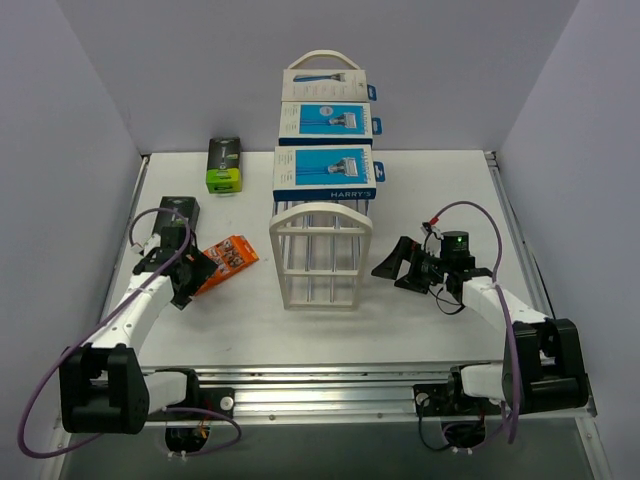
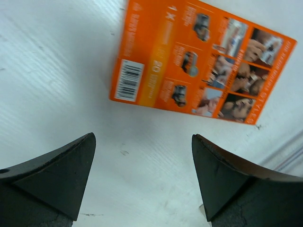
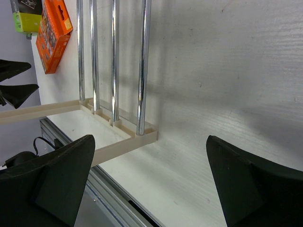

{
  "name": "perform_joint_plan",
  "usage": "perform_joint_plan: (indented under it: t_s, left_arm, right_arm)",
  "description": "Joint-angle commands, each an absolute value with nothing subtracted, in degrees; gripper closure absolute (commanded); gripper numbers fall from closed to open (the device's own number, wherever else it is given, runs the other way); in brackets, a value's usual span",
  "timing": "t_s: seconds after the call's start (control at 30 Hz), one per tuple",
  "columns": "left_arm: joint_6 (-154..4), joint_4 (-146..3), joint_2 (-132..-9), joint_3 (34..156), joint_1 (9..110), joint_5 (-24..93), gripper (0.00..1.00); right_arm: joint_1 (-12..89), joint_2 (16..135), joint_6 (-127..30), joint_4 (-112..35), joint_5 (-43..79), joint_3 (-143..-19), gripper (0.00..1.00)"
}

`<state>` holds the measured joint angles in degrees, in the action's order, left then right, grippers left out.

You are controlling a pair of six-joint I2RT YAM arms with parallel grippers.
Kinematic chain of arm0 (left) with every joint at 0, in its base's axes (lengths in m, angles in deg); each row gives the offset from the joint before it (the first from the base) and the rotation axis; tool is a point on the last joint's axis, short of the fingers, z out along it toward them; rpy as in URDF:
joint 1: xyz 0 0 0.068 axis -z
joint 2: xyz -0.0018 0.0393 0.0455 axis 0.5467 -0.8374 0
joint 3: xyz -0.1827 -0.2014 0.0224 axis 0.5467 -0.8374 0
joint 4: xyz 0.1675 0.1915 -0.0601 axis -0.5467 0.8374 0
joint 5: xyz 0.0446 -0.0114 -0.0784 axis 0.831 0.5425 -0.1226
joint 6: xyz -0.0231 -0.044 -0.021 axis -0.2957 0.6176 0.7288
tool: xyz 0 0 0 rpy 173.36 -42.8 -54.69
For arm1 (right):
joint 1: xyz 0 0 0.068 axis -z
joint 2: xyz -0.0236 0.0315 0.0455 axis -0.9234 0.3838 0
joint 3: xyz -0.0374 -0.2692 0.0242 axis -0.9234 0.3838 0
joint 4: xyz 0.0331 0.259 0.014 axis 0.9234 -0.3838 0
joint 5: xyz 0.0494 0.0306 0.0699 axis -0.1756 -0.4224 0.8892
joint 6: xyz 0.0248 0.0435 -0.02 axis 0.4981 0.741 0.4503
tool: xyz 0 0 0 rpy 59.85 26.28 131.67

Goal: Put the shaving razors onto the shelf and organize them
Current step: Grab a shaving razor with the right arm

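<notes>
Three flat razor boxes point(image 1: 325, 172) (nearest marked HARRY'S) sit on cream shelf point(image 1: 320, 297).

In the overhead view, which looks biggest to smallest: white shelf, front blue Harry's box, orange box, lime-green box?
1. White shelf.
2. Front blue HARRY'S box, up on the shelf, nearer the camera.
3. Orange box, then lime-green box; the orange one is partly covered.
</notes>
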<state>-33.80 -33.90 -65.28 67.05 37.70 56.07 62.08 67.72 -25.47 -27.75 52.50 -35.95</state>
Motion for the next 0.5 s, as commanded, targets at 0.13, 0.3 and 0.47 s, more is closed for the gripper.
perform_joint_plan:
  t_s: [0.13, 0.3, 0.47]
  left_arm:
    - [-33.81, -34.42, -64.56, 65.21, 30.59, 56.9, 0.09]
    - [-34.52, -38.46, -66.76, 63.9, 27.61, 55.85, 0.09]
    - [-32.59, -46.55, -68.78, 61.09, 25.93, 53.22, 0.12]
  right_arm:
    - [61.28, 67.17, -26.55, -26.89, 52.74, -36.08, 0.0]
    - [61.19, 67.17, -26.64, -26.89, 52.47, -36.08, 0.0]
    - [60.93, 67.7, -26.73, -26.98, 52.3, -36.17, 0.0]
